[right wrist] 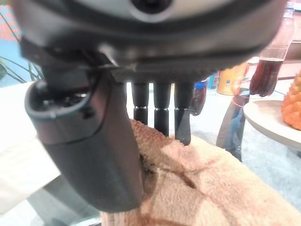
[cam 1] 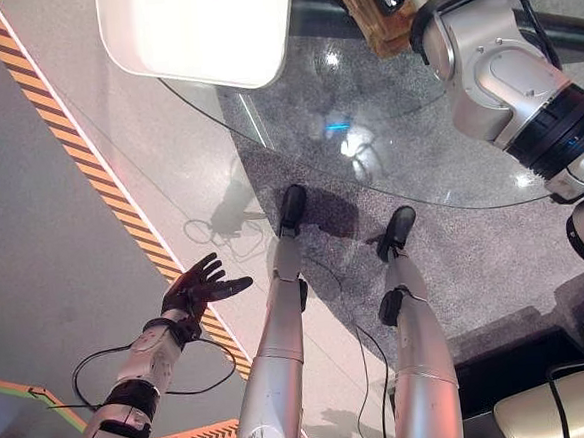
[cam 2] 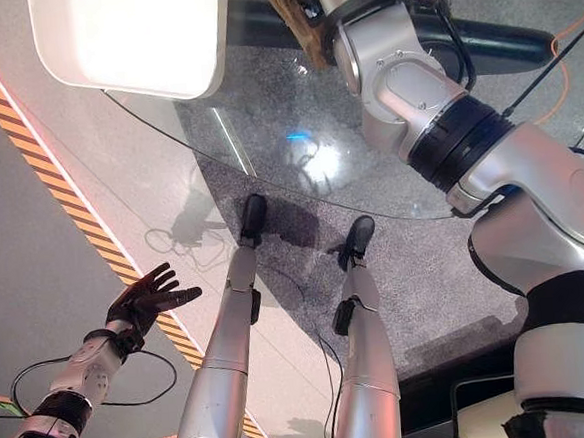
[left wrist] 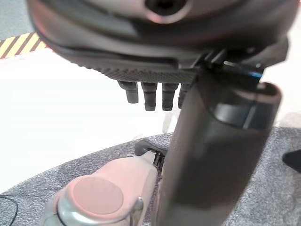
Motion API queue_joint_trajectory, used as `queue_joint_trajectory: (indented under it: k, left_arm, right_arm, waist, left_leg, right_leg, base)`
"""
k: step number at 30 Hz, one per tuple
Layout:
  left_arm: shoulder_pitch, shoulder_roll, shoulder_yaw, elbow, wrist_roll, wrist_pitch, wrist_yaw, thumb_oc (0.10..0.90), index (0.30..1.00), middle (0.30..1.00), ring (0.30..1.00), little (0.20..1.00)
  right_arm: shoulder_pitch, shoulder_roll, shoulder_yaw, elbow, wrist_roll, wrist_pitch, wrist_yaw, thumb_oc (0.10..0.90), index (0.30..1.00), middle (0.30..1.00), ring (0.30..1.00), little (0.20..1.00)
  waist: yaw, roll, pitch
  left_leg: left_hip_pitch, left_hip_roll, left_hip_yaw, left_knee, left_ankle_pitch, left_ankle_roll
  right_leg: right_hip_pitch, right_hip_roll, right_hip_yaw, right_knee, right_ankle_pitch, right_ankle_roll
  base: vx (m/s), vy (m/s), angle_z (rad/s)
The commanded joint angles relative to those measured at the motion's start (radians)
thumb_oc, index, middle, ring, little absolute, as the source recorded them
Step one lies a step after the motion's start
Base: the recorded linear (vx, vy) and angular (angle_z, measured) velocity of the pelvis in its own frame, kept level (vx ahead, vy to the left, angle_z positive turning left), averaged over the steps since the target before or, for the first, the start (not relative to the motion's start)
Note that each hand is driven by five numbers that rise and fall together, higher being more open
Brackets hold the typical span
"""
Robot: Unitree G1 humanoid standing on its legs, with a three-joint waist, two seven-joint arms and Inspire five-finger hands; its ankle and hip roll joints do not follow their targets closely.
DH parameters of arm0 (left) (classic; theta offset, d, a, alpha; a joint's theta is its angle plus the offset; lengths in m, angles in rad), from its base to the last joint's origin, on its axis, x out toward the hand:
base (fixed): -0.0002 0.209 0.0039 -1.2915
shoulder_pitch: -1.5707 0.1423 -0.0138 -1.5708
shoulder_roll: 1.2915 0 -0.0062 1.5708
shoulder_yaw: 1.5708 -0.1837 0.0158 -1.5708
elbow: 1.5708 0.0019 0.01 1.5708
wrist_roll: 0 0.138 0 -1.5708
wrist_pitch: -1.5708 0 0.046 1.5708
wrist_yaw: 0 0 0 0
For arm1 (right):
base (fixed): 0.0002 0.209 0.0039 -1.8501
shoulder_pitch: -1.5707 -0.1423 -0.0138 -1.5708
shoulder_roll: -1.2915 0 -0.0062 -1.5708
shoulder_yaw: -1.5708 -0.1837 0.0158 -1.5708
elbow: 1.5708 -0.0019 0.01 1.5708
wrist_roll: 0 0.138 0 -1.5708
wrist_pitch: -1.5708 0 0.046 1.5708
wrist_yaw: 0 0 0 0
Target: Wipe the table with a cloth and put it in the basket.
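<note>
Down at the lower left, over the floor: the left hand (cam 1: 201, 285) hangs beside the striped tape line (cam 1: 88, 163), well apart from the table, fingers spread and relaxed, holding nothing.
Left hand, close view: its fingers (left wrist: 149, 96) stand straight in a row with nothing between them and the thumb.
Upper left: a white basket (cam 1: 199, 35) sits at the edge of the glass table (cam 1: 296, 128), its near rim hanging over the table's curved edge.
Centre: the round glass top is see-through, with grey speckled floor showing beneath it.
Upper right: the right arm reaches across the glass to the far side of the table, where the tan cloth (cam 2: 293, 23) lies on the glass.
Right hand (right wrist: 89, 141): it rests on the cloth, its fingers (right wrist: 162, 113) straight and pressing down onto the fluffy fabric, the thumb opposite; it is closed on the cloth, gripping it between them.
Far right, past the cloth: a plate (right wrist: 268, 122) with an orange item, and a bottle of dark drink (right wrist: 265, 75).
</note>
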Motion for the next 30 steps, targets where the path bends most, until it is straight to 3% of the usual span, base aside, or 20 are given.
queue_joint_trajectory:
  k: [1,4,5,6,12,16,21,26,30]
  left_arm:
    - [0.041,0.023,0.020,0.036,0.007,-0.056,0.032,0.800,0.900,0.900,0.900,0.900]
    - [0.051,0.019,0.032,-0.002,-0.058,-0.156,0.098,0.800,0.900,0.900,0.900,0.900]
    - [0.052,0.018,0.038,-0.015,-0.056,-0.177,0.117,0.800,0.900,0.900,0.900,0.900]
    - [0.042,0.024,0.048,-0.038,-0.064,-0.206,0.143,0.800,0.900,0.900,0.900,0.900]
    - [0.015,0.042,0.132,-0.146,-0.117,-0.333,0.297,0.800,0.900,0.900,0.900,0.900]
    - [-0.028,0.068,0.199,-0.188,-0.106,-0.378,0.403,0.800,0.900,0.900,0.900,0.900]
    - [-0.114,0.113,0.281,-0.191,-0.087,-0.388,0.570,0.800,0.900,0.900,0.900,0.900]
    - [-0.181,0.136,0.354,-0.239,-0.071,-0.481,0.705,0.800,0.900,0.900,0.900,0.900]
    - [-0.205,0.130,0.389,-0.362,0.029,-0.545,0.813,0.800,0.900,0.900,0.900,0.900]
  right_arm:
    - [-0.060,0.041,-0.021,-0.122,-0.048,0.007,-0.046,0.100,0.300,0.300,0.300,0.200]
    - [-0.016,0.044,-0.049,-0.041,0.077,0.046,-0.165,0.100,0.300,0.300,0.300,0.200]
    - [-0.004,0.042,-0.064,-0.014,0.102,0.039,-0.192,0.100,0.300,0.300,0.300,0.200]
    - [-0.002,0.030,-0.086,0.010,0.155,0.032,-0.237,0.100,0.300,0.300,0.300,0.200]
    - [0.128,-0.045,-0.247,0.019,0.297,-0.036,-0.389,0.100,0.300,0.300,0.300,0.200]
    - [0.220,-0.078,-0.352,-0.029,0.315,-0.074,-0.431,0.100,0.300,0.300,0.300,0.200]
    - [0.316,-0.108,-0.443,-0.116,0.319,-0.102,-0.456,0.100,0.300,0.300,0.300,0.200]
    - [0.405,-0.108,-0.523,-0.191,0.308,-0.124,-0.470,0.100,0.300,0.300,0.300,0.200]
    - [0.511,-0.111,-0.606,-0.267,0.300,-0.149,-0.489,0.100,0.300,0.300,0.300,0.200]
  waist:
    - [0.015,-0.006,-0.006]
    - [0.018,-0.004,-0.006]
    - [0.019,-0.004,-0.006]
    - [0.019,-0.003,-0.006]
    - [0.002,0.005,-0.006]
    - [-0.018,0.007,-0.006]
    - [-0.048,0.007,-0.006]
    - [-0.072,0.001,-0.006]
    - [-0.083,-0.013,-0.006]
  left_leg:
    - [0.004,-0.093,0.066,0.020,-0.047,0.124]
    - [0.048,-0.094,0.063,0.024,-0.085,0.118]
    - [0.053,-0.094,0.063,0.022,-0.086,0.118]
    - [0.027,-0.095,0.064,0.017,-0.051,0.120]
    - [0.042,-0.094,0.074,0.020,-0.055,0.119]
    - [0.059,-0.093,0.085,0.021,-0.061,0.119]
    - [0.079,-0.089,0.104,0.026,-0.068,0.117]
    - [0.084,-0.083,0.115,0.040,-0.076,0.113]
    - [0.084,-0.081,0.116,0.045,-0.082,0.114]
  right_leg:
    - [0.026,0.033,-0.067,0.036,-0.059,0.005]
    - [0.059,0.037,-0.052,0.051,-0.092,0.011]
    - [0.063,0.037,-0.052,0.051,-0.092,0.011]
    - [0.043,0.034,-0.064,0.040,-0.060,0.005]
    - [0.042,0.031,-0.052,0.061,-0.071,0.001]
    - [0.045,0.035,-0.038,0.074,-0.080,-0.002]
    - [0.049,0.038,-0.020,0.089,-0.094,-0.007]
    - [0.048,0.045,0.003,0.107,-0.110,-0.013]
    - [0.048,0.053,0.013,0.115,-0.113,-0.011]
  base:
    - [0.00,0.000,0.00]
    - [0.03,-0.022,0.01]
    - [-0.07,0.022,0.02]
    - [-0.07,0.027,0.04]
    - [-0.01,0.031,0.02]
    - [0.00,0.018,0.00]
    - [-0.01,0.057,-0.03]
    - [0.00,0.037,-0.08]
    - [0.00,0.000,0.00]
